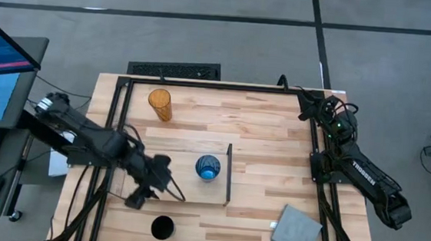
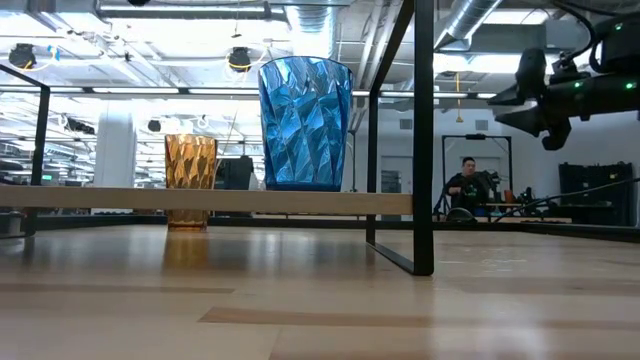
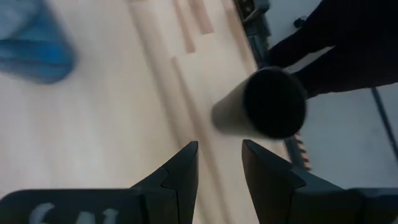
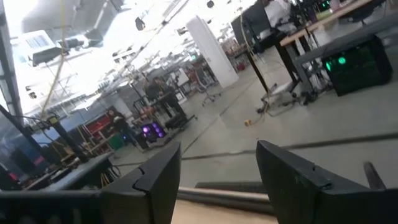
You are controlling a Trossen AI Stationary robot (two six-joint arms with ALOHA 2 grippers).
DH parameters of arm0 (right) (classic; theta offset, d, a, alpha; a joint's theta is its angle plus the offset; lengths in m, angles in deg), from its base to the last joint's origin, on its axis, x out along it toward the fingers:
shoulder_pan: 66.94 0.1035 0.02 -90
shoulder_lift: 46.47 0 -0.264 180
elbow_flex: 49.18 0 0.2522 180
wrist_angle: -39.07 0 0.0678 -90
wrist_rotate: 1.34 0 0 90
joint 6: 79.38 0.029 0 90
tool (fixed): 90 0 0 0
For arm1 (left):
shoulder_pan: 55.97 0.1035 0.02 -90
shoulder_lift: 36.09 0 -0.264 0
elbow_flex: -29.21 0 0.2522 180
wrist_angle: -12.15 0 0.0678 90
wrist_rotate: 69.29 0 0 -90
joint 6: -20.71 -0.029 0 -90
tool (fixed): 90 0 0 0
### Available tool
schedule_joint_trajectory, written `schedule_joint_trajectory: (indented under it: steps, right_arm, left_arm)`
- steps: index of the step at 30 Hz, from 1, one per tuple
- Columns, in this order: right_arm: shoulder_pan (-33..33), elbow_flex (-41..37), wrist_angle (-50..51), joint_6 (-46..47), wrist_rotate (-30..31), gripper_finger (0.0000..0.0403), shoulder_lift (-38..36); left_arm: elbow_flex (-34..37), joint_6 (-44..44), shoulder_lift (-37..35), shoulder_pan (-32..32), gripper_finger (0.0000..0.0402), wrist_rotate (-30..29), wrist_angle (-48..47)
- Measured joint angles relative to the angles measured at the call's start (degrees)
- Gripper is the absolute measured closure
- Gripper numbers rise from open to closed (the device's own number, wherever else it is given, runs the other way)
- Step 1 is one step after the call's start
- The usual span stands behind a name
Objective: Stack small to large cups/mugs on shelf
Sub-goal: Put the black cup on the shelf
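Left gripper [image 1: 134,200] raised over the table's near-left part, fingers [image 3: 180,177] narrowly parted, gripping nothing; short black cup [image 1: 162,228] just beyond the tips, closer to the table's front edge, not touched. Blue cup [image 1: 208,167] upright on the plywood shelf [image 1: 190,149] beside its dark upright wall [image 1: 229,174], nothing visible inside; orange tumbler [image 1: 160,104] upright farther back on the table, off the shelf. Right gripper [image 4: 217,180] raised at the far-right corner, fingers about half open, empty.

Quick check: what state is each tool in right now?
Left tool: open, empty, aimed toward the black cup.
Right tool: open, empty, raised at the table's far right corner.
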Motion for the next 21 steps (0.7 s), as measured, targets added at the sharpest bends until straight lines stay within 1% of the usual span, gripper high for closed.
schedule_joint_trajectory:
  steps: [4,8,14,17,19,21]
  right_arm:
    - [0.00,0.00,2.56,0.00,0.00,0.0173,0.00]
    - [0.00,0.00,4.79,-0.19,0.00,0.0173,0.00]
    - [0.00,0.00,6.96,0.60,-0.75,0.0173,0.00]
    - [0.00,0.00,7.44,3.56,-1.33,0.0173,0.00]
    - [0.00,0.00,7.54,4.01,-1.33,0.0173,0.00]
    - [0.00,0.00,7.54,4.02,-1.33,0.0173,0.00]
  left_arm:
    - [-3.73,4.20,4.80,-2.77,0.0288,-0.49,1.06]
    - [-6.62,7.65,7.61,-4.48,0.0288,-2.16,0.93]
    - [-5.81,14.87,8.85,-5.78,0.0288,-2.91,0.77]
    - [-5.61,16.00,9.77,-6.89,0.0288,-4.10,0.73]
    - [-5.73,15.99,11.10,-7.18,0.0288,-4.15,3.29]
    - [-5.72,16.15,12.87,-7.87,0.0288,-4.08,3.43]
